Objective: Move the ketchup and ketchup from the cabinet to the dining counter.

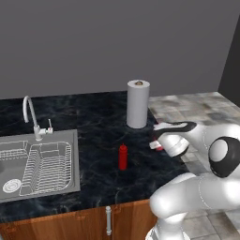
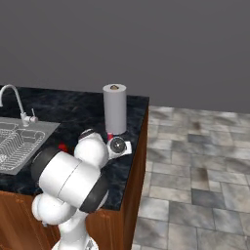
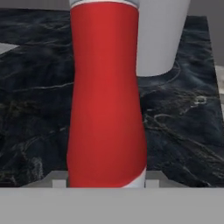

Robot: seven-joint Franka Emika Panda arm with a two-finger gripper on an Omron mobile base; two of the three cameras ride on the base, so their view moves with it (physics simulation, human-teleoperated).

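Observation:
An all-red ketchup (image 1: 123,157) stands upright on the black veined dining counter (image 1: 93,122), between the sink and my arm; its tip peeks past my arm (image 2: 62,146). My gripper (image 1: 157,146) hovers low over the counter's right end, in front of the paper towel roll, shut on the second ketchup (image 3: 107,96). That bottle is red with a pale cap and sits upright between the fingertips of my gripper (image 3: 105,183). A sliver of its red shows at the hand (image 2: 110,135). The cabinet is in view.
A tall white paper towel roll (image 1: 138,110) stands just behind the gripper. A steel sink (image 1: 37,164) with a dish rack and a tap (image 1: 32,117) takes up the counter's left. The counter ends at its right edge (image 2: 146,127), beside grey stone tiles (image 2: 195,161).

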